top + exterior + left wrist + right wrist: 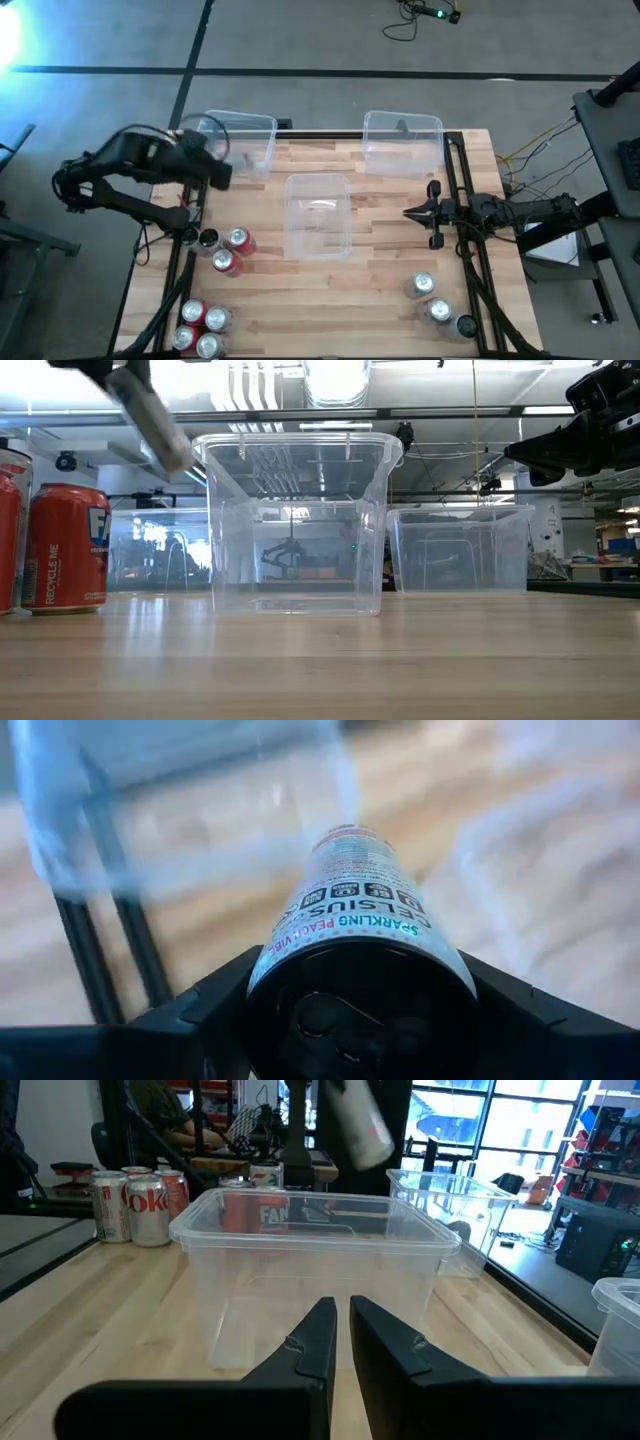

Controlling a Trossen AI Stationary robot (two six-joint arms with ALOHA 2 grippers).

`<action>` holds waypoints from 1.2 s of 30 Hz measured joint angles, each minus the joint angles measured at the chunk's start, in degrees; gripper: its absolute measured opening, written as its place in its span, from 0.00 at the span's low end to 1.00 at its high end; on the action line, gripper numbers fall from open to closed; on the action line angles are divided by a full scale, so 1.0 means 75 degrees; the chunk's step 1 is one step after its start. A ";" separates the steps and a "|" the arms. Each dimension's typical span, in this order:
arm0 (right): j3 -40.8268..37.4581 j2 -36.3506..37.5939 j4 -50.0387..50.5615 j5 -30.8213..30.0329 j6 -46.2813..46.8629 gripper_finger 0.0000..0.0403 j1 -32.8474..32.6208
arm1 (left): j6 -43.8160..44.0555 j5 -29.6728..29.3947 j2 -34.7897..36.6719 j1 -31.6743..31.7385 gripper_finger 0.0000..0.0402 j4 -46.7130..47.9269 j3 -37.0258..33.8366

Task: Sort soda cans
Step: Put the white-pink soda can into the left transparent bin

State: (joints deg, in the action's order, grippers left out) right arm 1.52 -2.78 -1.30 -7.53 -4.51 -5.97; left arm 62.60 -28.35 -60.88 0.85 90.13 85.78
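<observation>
My left gripper (212,165) is raised over the table's far left and is shut on a slim white-and-silver soda can (350,910). That can also shows tilted in the low view (150,415) and in the right wrist view (355,1120), beside the far-left clear bin (240,140). Red cans (232,250) and one black can (208,238) stand on the table by the left edge. More red and silver cans (200,325) stand at the near left corner, and silver cans (430,300) at the near right. My right gripper (340,1330) waits shut at the right edge, empty. My left gripper pinches the slim can between its two fingers (205,1005) at the can's dark lid end (300,955), one finger on each side. The can runs along the fingers and points forward and down from them. It is lifted clear of the table and tilted.
A second clear bin (403,142) stands at the far right and a third (318,215) in the middle of the wooden table (380,300). Dark frame rails run along both side edges.
</observation>
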 joint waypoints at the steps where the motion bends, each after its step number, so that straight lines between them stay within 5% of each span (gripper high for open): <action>1: -0.0001 0.0002 0.0000 0.0002 -0.0003 0.07 -0.0001 | 0.0007 -0.0414 0.0000 0.0002 0.62 -0.0003 0.0243; 5: 0.0000 -0.0001 0.0000 0.0001 -0.0001 0.07 0.0000 | 0.0120 -0.2233 0.0000 0.0109 0.62 -0.0054 0.0923; 8: -0.0002 -0.0001 0.0000 0.0003 -0.0003 0.07 0.0002 | 0.0057 -0.2346 -0.0052 0.0633 0.62 -0.0072 0.1197; 23: -0.0003 0.0001 0.0000 0.0002 -0.0003 0.07 0.0002 | -0.3615 0.1880 -0.2436 0.6164 0.62 -0.0413 0.1666; 36: -0.0003 0.0002 0.0000 0.0001 -0.0003 0.07 0.0001 | -0.4286 0.2404 -0.4625 0.6755 0.62 -0.0375 0.2583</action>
State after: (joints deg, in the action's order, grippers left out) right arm 1.50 -2.76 -1.30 -7.53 -4.54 -5.96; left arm 30.46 -10.32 -95.57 51.51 87.31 105.15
